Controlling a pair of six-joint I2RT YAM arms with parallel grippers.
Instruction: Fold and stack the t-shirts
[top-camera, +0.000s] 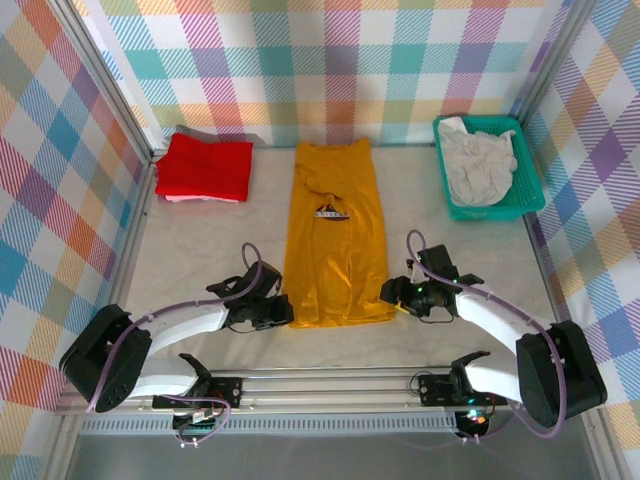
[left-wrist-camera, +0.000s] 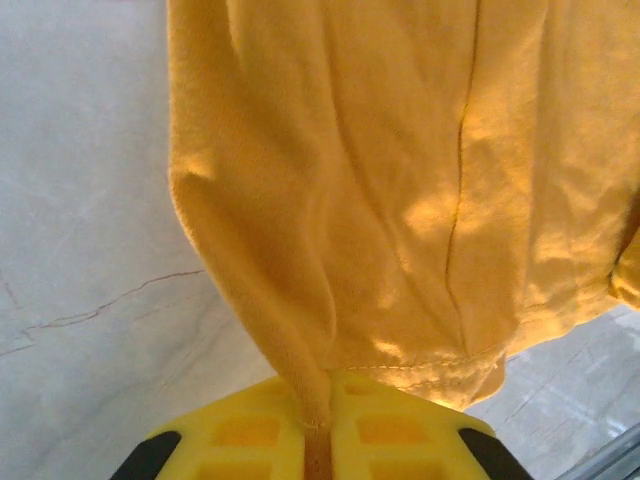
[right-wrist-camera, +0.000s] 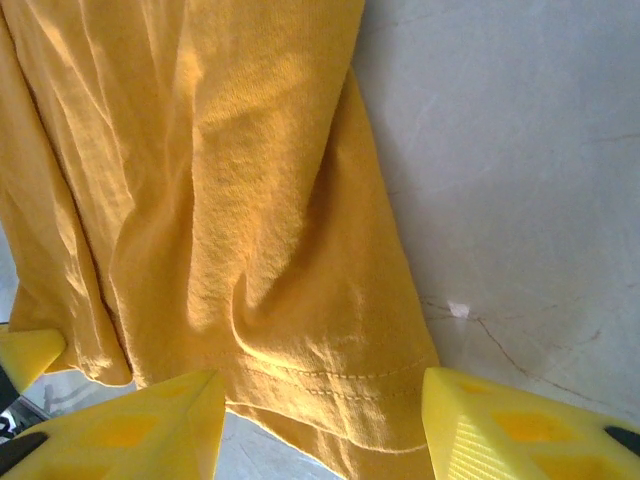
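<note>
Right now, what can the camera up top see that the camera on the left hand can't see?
The top view takes in the folded red t-shirt, the off-white t-shirt bunched in the teal basket, the dark logo on the mustard-yellow t-shirt, and the right gripper open at its near right corner. The left wrist view gives the close-up: the left gripper shut on the near left hem. Both show that yellow t-shirt lying on the pale table.

Left pincer (left-wrist-camera: 318, 405) is clamped tight (arm stretched low); right pincer (right-wrist-camera: 322, 400) gapes apart.
</note>
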